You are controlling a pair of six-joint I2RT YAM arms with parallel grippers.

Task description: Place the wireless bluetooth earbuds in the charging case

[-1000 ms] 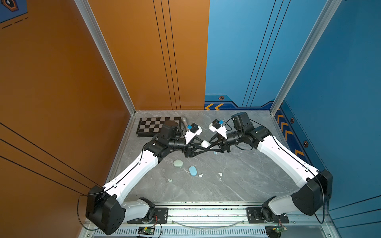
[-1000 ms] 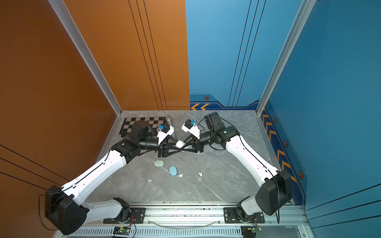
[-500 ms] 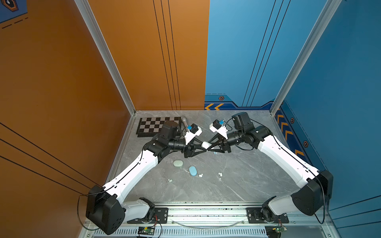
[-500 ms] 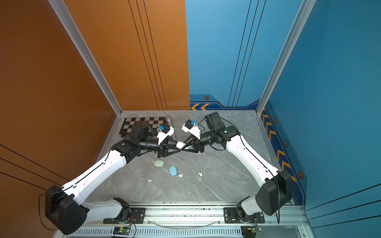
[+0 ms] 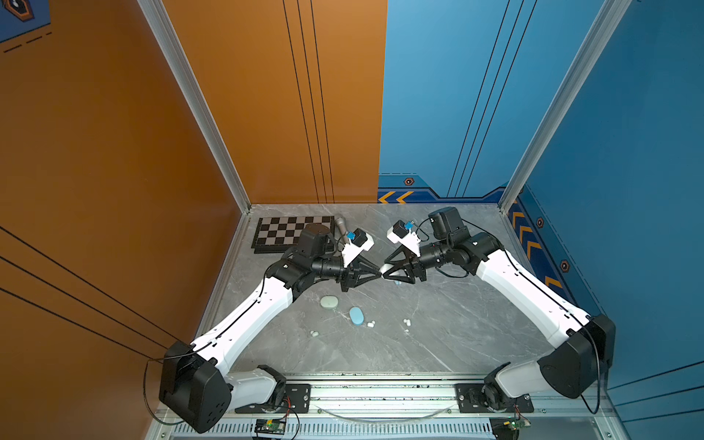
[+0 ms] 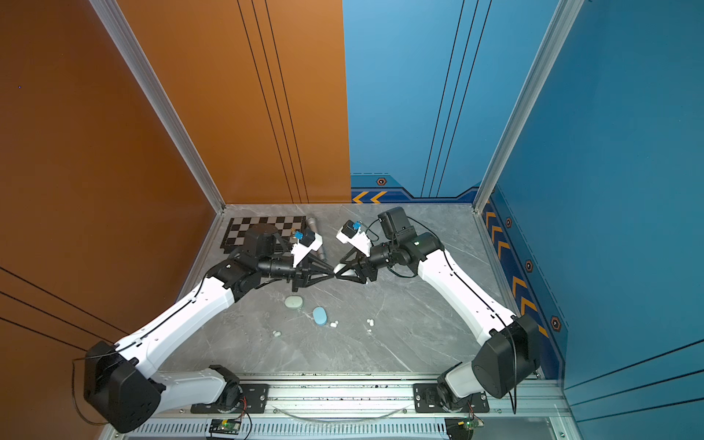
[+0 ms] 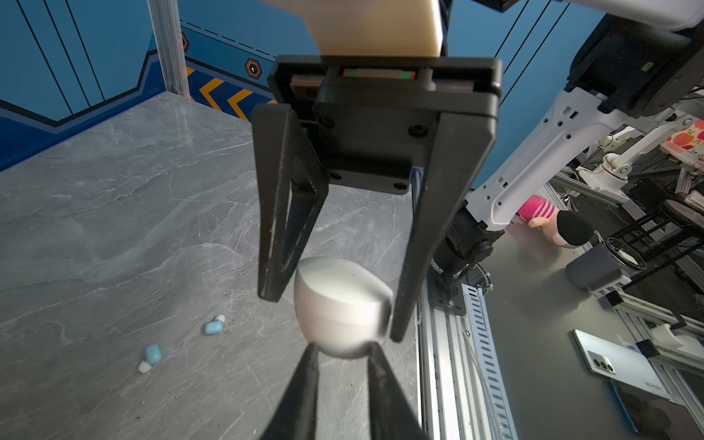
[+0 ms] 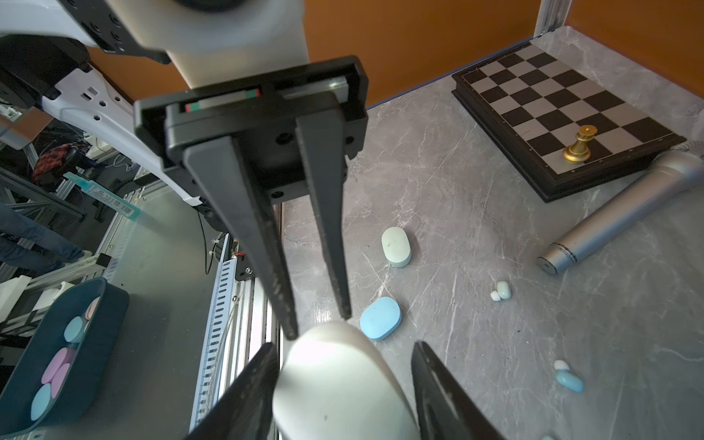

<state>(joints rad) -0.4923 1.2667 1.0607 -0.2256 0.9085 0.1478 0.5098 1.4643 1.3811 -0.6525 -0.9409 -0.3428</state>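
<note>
A white charging case (image 7: 343,304) hangs above the table between my two grippers. My left gripper (image 7: 341,347) is shut on one end of it. My right gripper (image 8: 343,344) is open around the other end (image 8: 335,381): one finger touches the case and a gap shows at the other. In both top views the grippers meet tip to tip, left (image 5: 378,275) and right (image 5: 388,271). Pale blue earbuds (image 7: 214,325) lie on the table below. A mint earbud (image 8: 501,291) and white earbuds (image 5: 370,324) lie loose too.
A mint case (image 5: 328,302) and a blue case (image 5: 356,316) lie shut on the grey table (image 5: 457,324). At the back left are a chessboard (image 5: 293,233) with a gold piece (image 8: 579,146) and a silver microphone (image 8: 628,205). A dark bin (image 8: 114,304) of cases sits off the table.
My left gripper has closed onto the end of the white case. My right gripper's jaws have spread apart around it. Both arms have stayed nearly in place.
</note>
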